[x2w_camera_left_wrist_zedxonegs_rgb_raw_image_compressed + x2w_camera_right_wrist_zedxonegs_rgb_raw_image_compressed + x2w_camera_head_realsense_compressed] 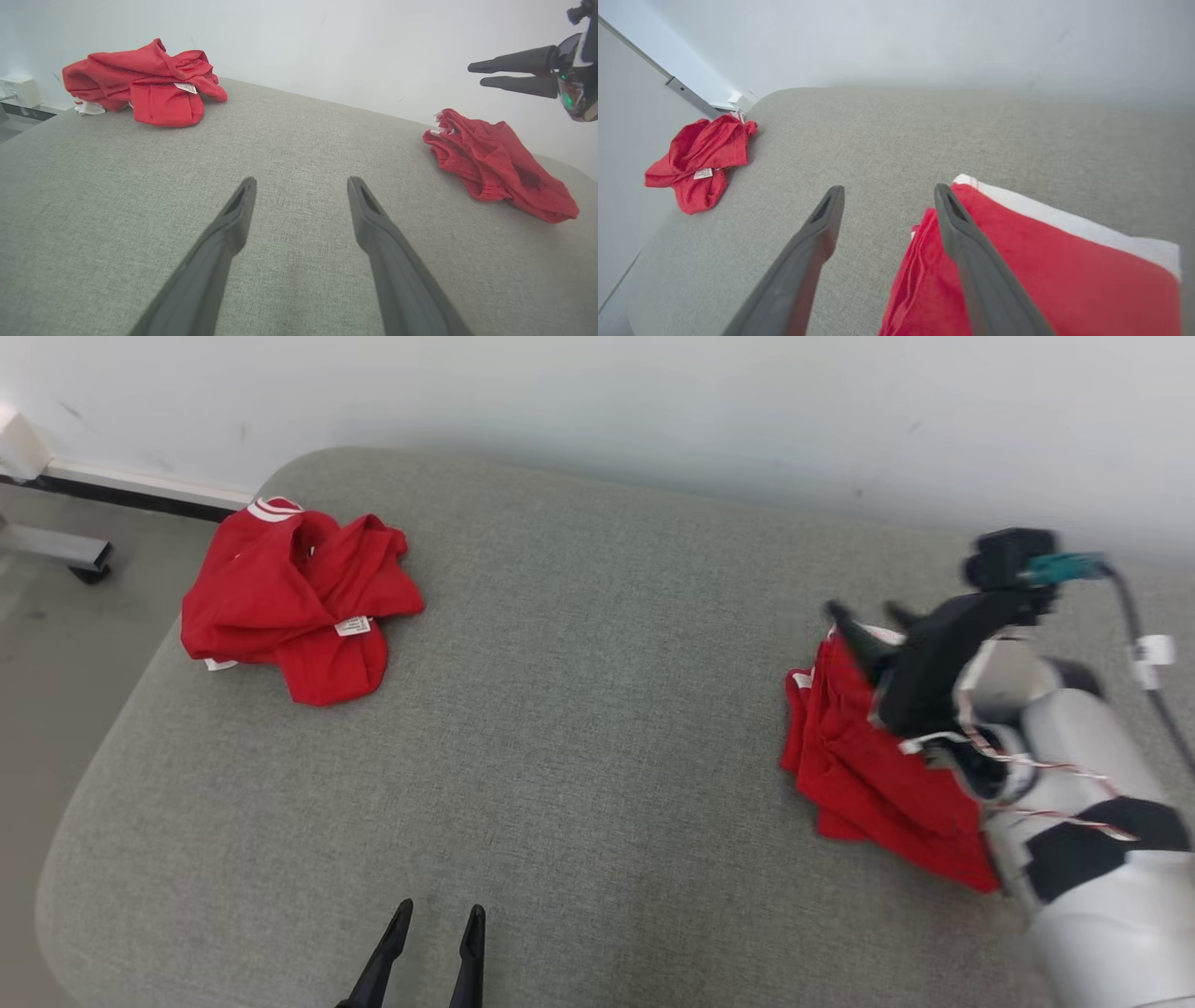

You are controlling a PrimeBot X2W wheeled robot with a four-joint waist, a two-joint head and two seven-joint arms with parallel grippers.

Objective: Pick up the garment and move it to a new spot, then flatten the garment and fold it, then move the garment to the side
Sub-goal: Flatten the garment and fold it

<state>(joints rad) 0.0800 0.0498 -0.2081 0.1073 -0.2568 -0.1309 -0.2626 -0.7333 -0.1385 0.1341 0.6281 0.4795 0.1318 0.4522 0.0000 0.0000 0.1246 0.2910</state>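
A folded red garment point(859, 775) with a white trim lies at the right side of the grey padded surface point(597, 728). My right gripper point(864, 611) hovers just over it, open, with nothing between its fingers. In the right wrist view the gripper point(889, 189) sits above the folded garment's point(1064, 270) left edge, one finger crossing over the cloth. From the left wrist view the folded garment point(495, 163) lies flat and the right gripper point(475, 75) hangs clear above it. My left gripper point(440, 908) is open and empty near the front edge point(301, 179).
A second red garment point(280, 597), crumpled with a white label, lies at the far left corner point(149, 84) point(700, 163). A pale wall runs behind the surface. Floor and a dark caster foot point(89, 571) lie beyond the left edge.
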